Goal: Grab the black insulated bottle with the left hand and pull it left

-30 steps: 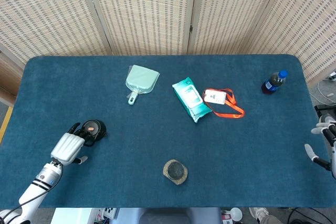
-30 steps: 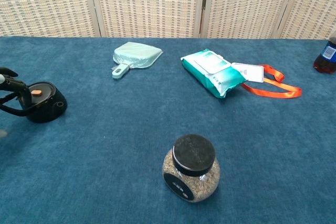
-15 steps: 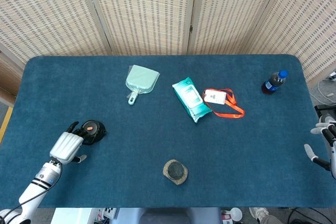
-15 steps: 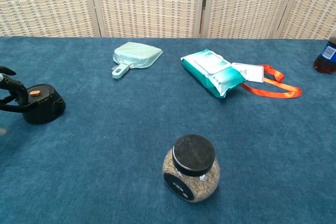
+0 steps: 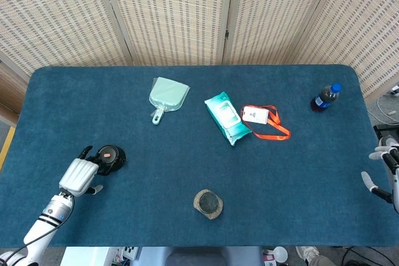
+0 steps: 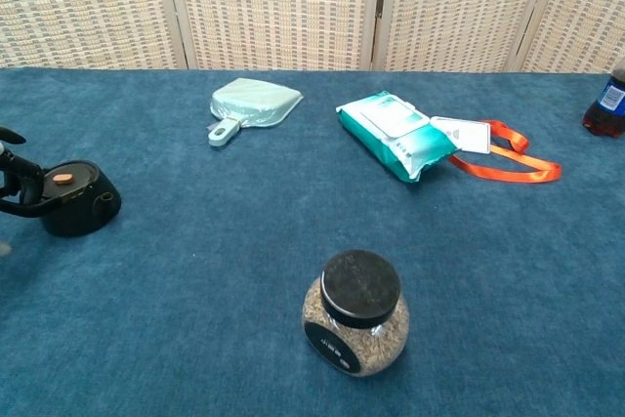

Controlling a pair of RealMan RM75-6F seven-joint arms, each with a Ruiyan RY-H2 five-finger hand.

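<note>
The black insulated bottle [image 5: 111, 157] stands near the table's left front, its lid showing an orange button; the chest view has the bottle [image 6: 78, 200] at the far left. My left hand [image 5: 79, 175] has its dark fingers against the bottle's left side but does not grip it yet. Only the fingertips [image 6: 14, 183] of that hand show at the chest view's left edge. My right hand [image 5: 383, 175] hovers off the table's right edge with fingers spread, holding nothing.
A glass jar [image 6: 355, 313] with a black lid sits front centre. Farther back lie a pale green dustpan [image 5: 167, 96], a teal wipes pack [image 5: 225, 117], a badge on an orange lanyard [image 5: 265, 121], and a dark drink bottle [image 5: 325, 97] far right.
The black bottle has slid a little left and toward the front, with my left hand's fingers against it. The right hand has stayed put.
</note>
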